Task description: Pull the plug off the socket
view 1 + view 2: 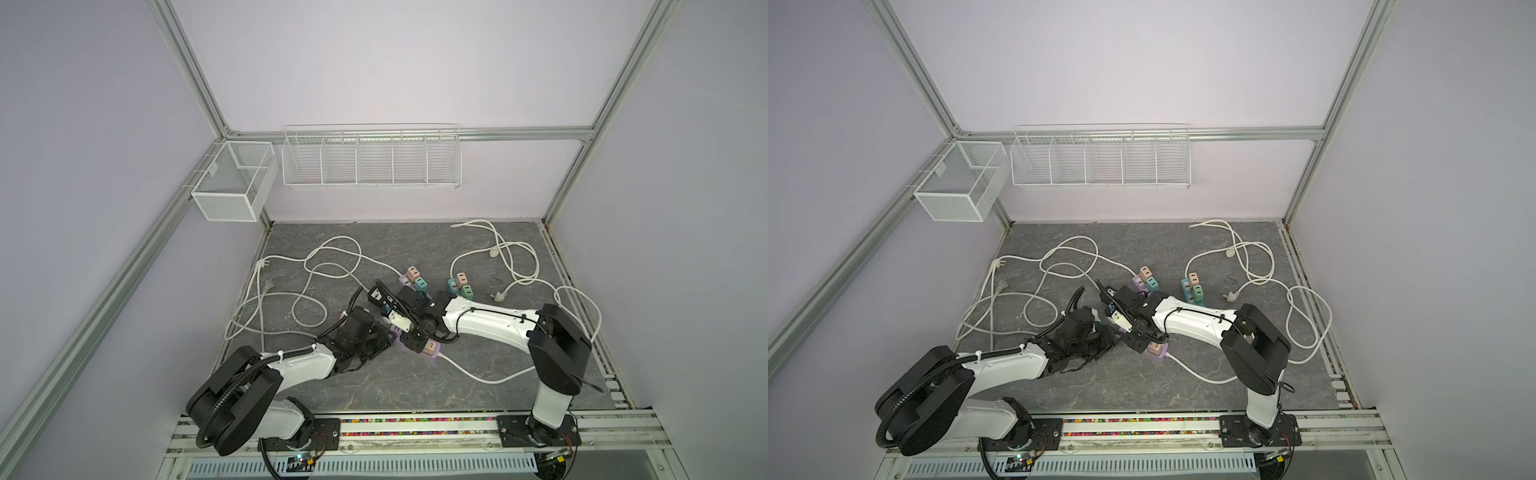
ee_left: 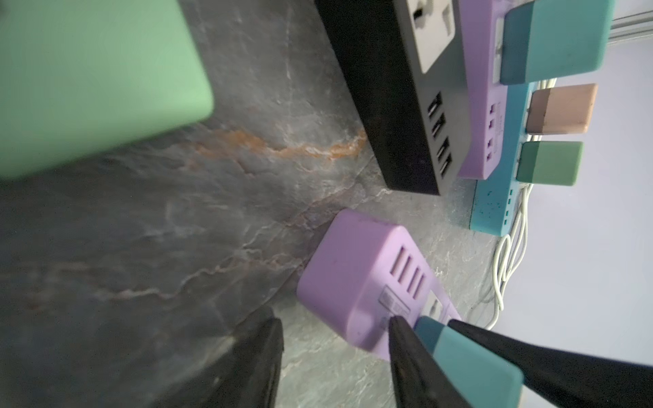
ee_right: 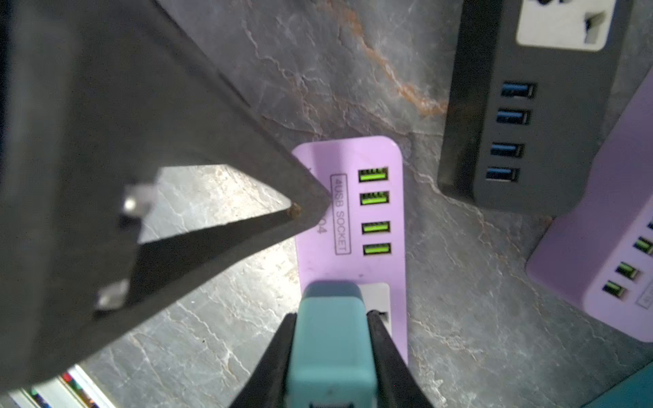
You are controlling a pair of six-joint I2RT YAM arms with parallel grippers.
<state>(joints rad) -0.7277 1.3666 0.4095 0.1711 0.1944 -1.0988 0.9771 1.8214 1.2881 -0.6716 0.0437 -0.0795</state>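
Note:
In the right wrist view a teal plug (image 3: 330,339) sits in the grey outlet of a purple socket strip (image 3: 353,219) with green USB ports. My right gripper (image 3: 332,316) is shut on the plug, one black finger on each side. The plug (image 2: 470,367) also shows in the left wrist view. My left gripper (image 2: 335,328) is open. One of its fingertips (image 2: 397,323) rests on the strip's (image 2: 353,282) USB end and the other stands over the table. In both top views the grippers (image 1: 390,334) (image 1: 409,336) meet mid-table and hide the plug.
A black strip (image 2: 406,106), a second purple strip (image 1: 405,279) and a teal strip (image 1: 453,286) carrying coloured plugs lie just behind. White cables (image 1: 332,270) loop across the grey slab. A blurred mint-green block (image 2: 88,81) sits close to the left wrist lens. Wire baskets (image 1: 370,162) hang on the back wall.

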